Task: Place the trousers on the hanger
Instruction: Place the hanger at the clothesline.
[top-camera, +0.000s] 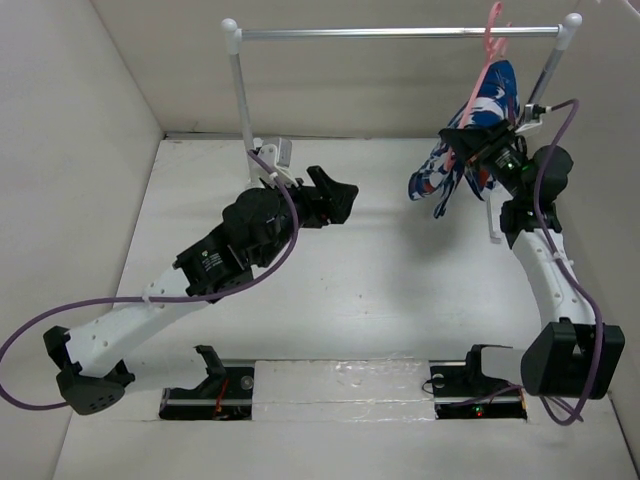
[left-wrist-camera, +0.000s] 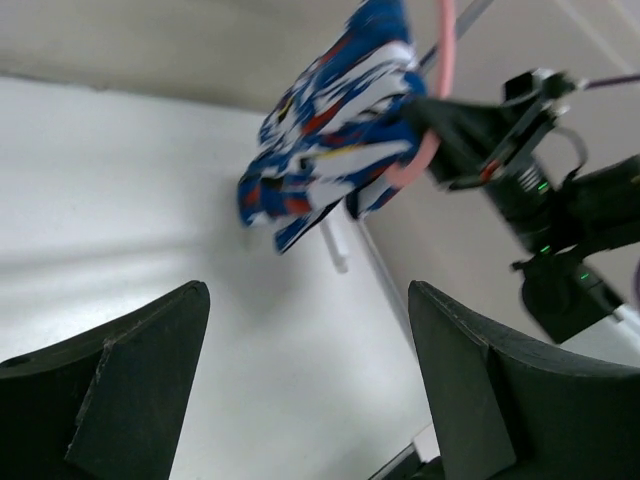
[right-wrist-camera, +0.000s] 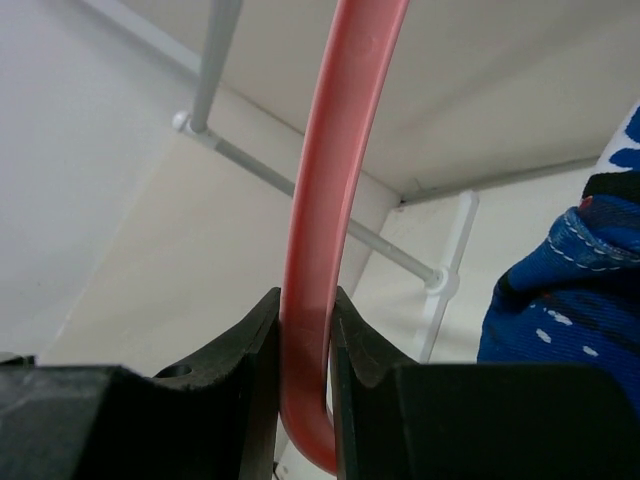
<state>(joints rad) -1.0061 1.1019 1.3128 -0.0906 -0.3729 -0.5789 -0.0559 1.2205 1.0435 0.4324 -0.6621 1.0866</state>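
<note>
The blue printed trousers (top-camera: 470, 140) hang bunched over the pink hanger (top-camera: 489, 50), whose hook is up at the silver rail at the back right. My right gripper (top-camera: 490, 145) is shut on the hanger's lower pink bar (right-wrist-camera: 315, 300), right beside the cloth (right-wrist-camera: 575, 290). The left wrist view shows the trousers (left-wrist-camera: 330, 120) and hanger (left-wrist-camera: 440, 80) ahead, above the table. My left gripper (top-camera: 345, 198) is open and empty over the table's middle, well left of the trousers; its fingers (left-wrist-camera: 130, 370) stand wide apart.
A silver rail (top-camera: 400, 33) on white posts (top-camera: 240, 90) spans the back of the table (top-camera: 380, 270). White walls enclose the left, back and right. Purple cables trail from both arms. Two black fixtures sit at the near edge (top-camera: 210, 385).
</note>
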